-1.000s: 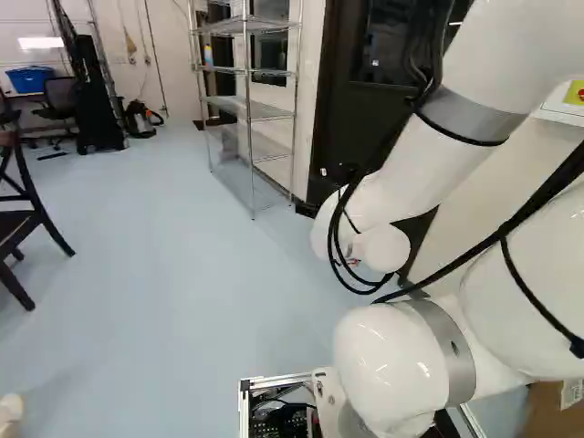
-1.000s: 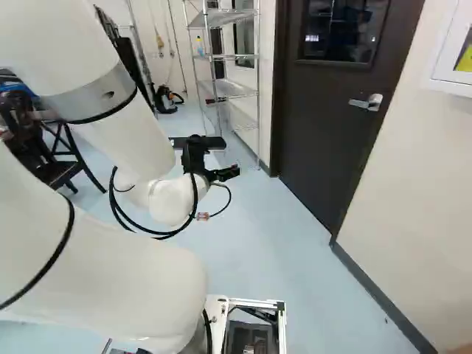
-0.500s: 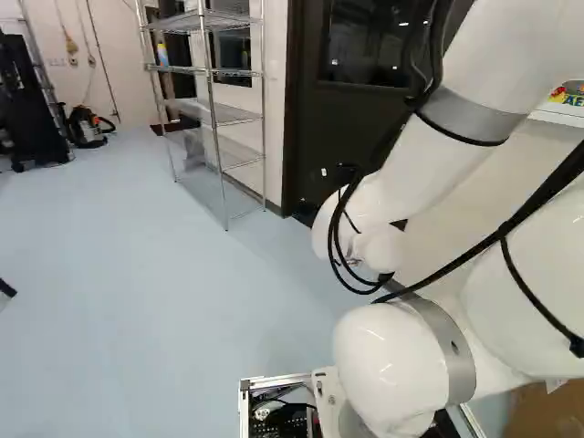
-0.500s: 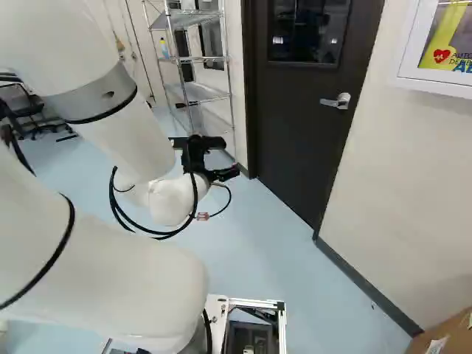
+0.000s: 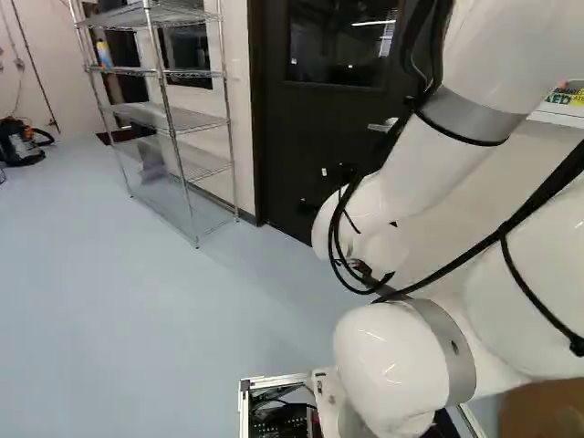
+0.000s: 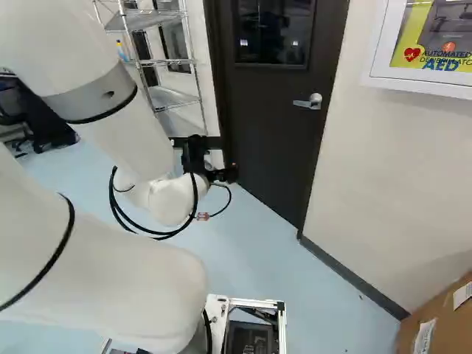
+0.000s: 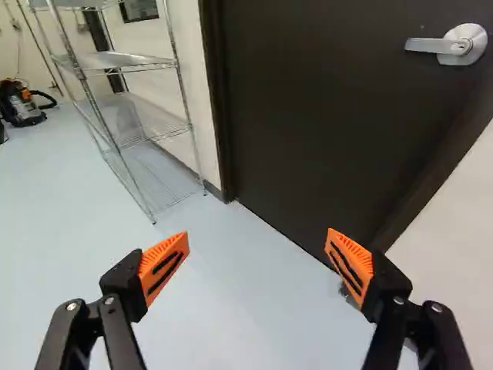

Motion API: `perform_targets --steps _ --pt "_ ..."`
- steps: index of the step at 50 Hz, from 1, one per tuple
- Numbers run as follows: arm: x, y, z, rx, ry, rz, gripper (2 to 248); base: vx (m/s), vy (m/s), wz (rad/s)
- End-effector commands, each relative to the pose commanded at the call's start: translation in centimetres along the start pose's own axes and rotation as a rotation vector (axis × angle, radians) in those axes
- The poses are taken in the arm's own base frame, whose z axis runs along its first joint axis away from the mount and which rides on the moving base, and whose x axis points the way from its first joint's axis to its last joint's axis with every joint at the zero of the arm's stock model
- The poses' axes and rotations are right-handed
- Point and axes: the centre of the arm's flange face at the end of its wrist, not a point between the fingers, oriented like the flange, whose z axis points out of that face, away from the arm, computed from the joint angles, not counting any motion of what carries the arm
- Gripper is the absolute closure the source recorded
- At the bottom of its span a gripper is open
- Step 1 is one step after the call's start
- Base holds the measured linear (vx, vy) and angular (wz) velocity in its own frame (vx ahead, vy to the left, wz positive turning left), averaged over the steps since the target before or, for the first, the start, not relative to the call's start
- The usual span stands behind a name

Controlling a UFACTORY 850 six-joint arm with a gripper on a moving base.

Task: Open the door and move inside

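Note:
The gripper (image 6: 209, 164) shows in the right base view in front of the dark door (image 6: 271, 140), apart from its handle. In the wrist view the gripper (image 7: 258, 258) has its two orange-padded fingers wide apart with nothing between them. The door (image 7: 323, 123), shut in its frame, stands ahead of the fingers. Its silver lever handle (image 7: 447, 45) is ahead and off to one side of the gripper; the right base view shows the lever handle (image 6: 308, 102) near the door's right edge. In the left base view the arm partly hides the door (image 5: 310, 119).
A wire shelf rack (image 5: 173, 128) stands against the wall beside the door. A white AED cabinet (image 6: 424, 81) hangs on the wall right of it. Cardboard boxes (image 6: 442, 321) sit at the right base view's lower right. A vacuum (image 5: 20, 143) stands by the far wall.
The base has turned to the right, so door, rack and wall have shifted left in both base views. The arm holds its pose against its lowest joint. The door has stayed shut.

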Motion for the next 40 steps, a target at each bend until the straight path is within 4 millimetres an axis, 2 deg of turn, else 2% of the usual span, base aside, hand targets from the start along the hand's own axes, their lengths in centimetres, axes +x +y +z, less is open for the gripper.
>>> perform_targets --steps 17,40 --pt "0.0 0.0 0.0 0.0 0.0 0.0 3 0.183 0.027 -0.326" --pt "0.0 0.0 0.0 0.0 0.0 0.0 3 0.184 0.069 -0.329"
